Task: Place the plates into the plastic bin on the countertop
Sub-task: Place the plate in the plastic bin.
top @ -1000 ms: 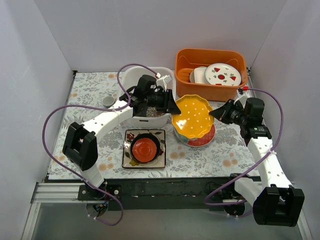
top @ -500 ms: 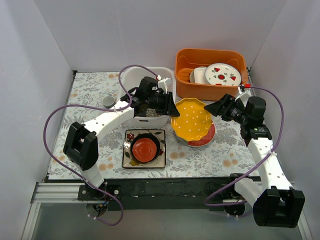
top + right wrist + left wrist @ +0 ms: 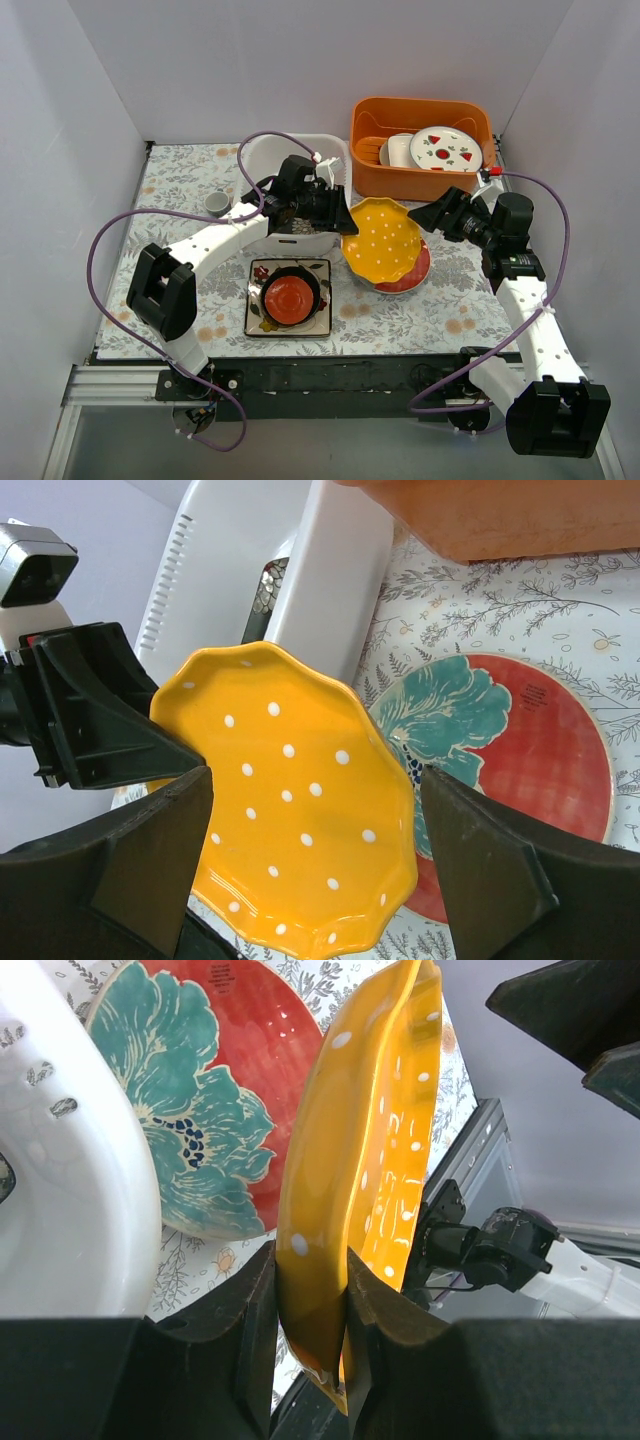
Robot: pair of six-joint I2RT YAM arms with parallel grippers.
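Right now the yellow plate [image 3: 383, 238] is the one in hand: a glossy round dish in deep yellow with scattered white dots and a wavy, scalloped rim. The left gripper [image 3: 343, 212] has clamped that rim between its two black fingers [image 3: 252, 1310]. The left wrist view shows the plate almost edge-on, pinched at its lower edge. The plate is tilted, its gripped side raised just beside the right wall of the plastic bin [image 3: 262, 155], and the rest of it hangs over the teal-and-red plate [image 3: 520, 750]. That plate lies flat on the countertop [image 3: 180, 180] and shows a large teal flower on a red ground. Whether the two plates touch cannot be told.

The right gripper [image 3: 432, 217] sits just to the right of the yellow plate with its jaws spread wide (nothing between them), pointing toward it without contact.

Nearer the arms, the cream floral square plate [image 3: 260, 315] carries a dark round plate [image 3: 291, 275] with the small red plate [image 3: 290, 297] nested on top. The orange tub [image 3: 372, 125] stands at the back right, with a white fruit-marked plate [image 3: 446, 148] inside.
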